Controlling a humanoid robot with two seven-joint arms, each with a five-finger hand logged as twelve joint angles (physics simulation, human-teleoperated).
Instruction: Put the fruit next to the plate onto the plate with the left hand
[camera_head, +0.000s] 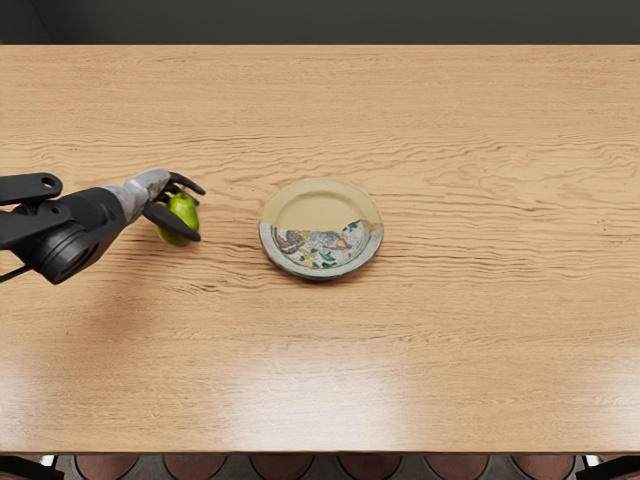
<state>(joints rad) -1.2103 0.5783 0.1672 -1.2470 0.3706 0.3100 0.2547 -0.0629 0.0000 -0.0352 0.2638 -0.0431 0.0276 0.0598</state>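
Observation:
A green pear-like fruit (183, 216) lies on the wooden table, left of the plate. My left hand (176, 208) comes in from the left edge and has its dark fingers (172, 223) curled around the fruit, above and below it. The fruit seems to rest on the table still. The round plate (322, 227) has a cream upper half and a patterned lower half, and nothing lies on it. It sits about a hand's width to the right of the fruit. The right arm does not show.
The wooden table (450, 330) fills the view, with its front edge near the bottom and its far edge at the top. Chair tops (320, 468) peek out below the front edge.

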